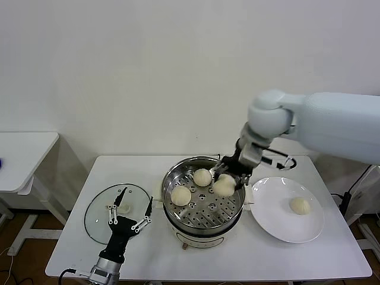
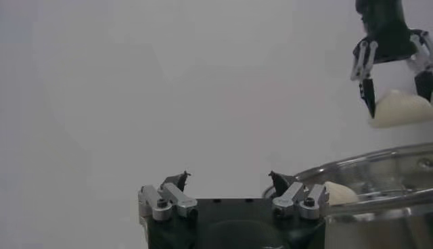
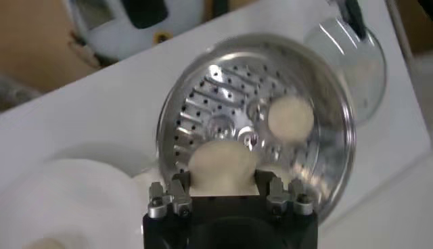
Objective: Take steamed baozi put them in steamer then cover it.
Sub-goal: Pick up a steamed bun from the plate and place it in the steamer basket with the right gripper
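Head view. White table (image 1: 71, 249) carrying, from left to right: glass cover (image 1: 101, 208) lying flat; stainless steamer (image 1: 203, 199) on its cream pot base at the centre; white plate (image 1: 279, 222) on the right. Two baozi rest on the perforated floor of the steamer, one at the far side (image 1: 202, 176), one at the left (image 1: 181, 195). A third baozi (image 1: 224, 186) sits between the fingers of the right gripper (image 1: 228, 176), over the right side of the basket. A fourth baozi (image 1: 299, 205) lies on the plate. Left gripper (image 1: 130, 208) hangs above the cover's right edge, fingers spread wide, nothing in them.

Left wrist view. Left gripper (image 2: 228, 180), fingers wide apart, empty. Steamer rim (image 2: 379, 162) beside it, one baozi (image 2: 338, 193) inside. Farther off, the right gripper (image 2: 396, 74) holding a baozi (image 2: 402, 108) above the rim.

Right wrist view. Right gripper (image 3: 230, 183) closed on a baozi (image 3: 220, 162) over the steamer (image 3: 203, 88). Two baozi (image 3: 291, 118) on the basket floor. Cover (image 3: 355, 61) beyond the steamer.
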You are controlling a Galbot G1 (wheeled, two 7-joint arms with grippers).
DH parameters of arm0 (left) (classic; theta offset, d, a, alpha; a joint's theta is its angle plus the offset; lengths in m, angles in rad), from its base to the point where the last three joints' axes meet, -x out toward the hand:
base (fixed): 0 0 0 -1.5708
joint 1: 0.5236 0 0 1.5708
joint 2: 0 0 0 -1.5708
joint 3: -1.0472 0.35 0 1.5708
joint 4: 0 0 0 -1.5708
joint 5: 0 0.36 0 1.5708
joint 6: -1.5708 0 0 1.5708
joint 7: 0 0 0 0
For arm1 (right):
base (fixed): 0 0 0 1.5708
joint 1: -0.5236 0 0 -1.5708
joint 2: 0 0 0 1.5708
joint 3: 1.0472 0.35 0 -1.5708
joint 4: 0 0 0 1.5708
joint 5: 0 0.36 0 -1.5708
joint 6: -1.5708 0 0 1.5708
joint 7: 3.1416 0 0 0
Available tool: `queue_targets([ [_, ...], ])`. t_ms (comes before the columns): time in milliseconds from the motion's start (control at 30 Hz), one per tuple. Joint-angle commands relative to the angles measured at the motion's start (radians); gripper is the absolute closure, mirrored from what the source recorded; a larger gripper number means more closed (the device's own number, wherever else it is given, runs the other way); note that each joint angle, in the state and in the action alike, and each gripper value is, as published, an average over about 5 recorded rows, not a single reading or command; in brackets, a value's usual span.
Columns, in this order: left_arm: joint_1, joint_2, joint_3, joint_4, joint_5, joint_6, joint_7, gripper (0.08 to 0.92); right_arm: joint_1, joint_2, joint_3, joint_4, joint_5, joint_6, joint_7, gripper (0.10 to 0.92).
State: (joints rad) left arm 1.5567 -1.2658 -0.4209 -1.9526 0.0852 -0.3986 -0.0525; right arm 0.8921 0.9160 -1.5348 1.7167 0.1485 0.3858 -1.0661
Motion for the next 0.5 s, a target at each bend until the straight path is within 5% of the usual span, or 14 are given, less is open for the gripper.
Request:
queue_targets([
  [33,-0.001,-0.002,-0.001,0.002,-0.001,0.0,0.0,0.177,-0.076,0.117,0.029,0.053,-0.199,0.133,0.021,0.364],
  [500,0.001,-0.003,-0.011,0.009,-0.003,-0.003,-0.001,0.177,-0.224,0.157,0.081,-0.016,-0.344,0.208,0.026,0.352],
])
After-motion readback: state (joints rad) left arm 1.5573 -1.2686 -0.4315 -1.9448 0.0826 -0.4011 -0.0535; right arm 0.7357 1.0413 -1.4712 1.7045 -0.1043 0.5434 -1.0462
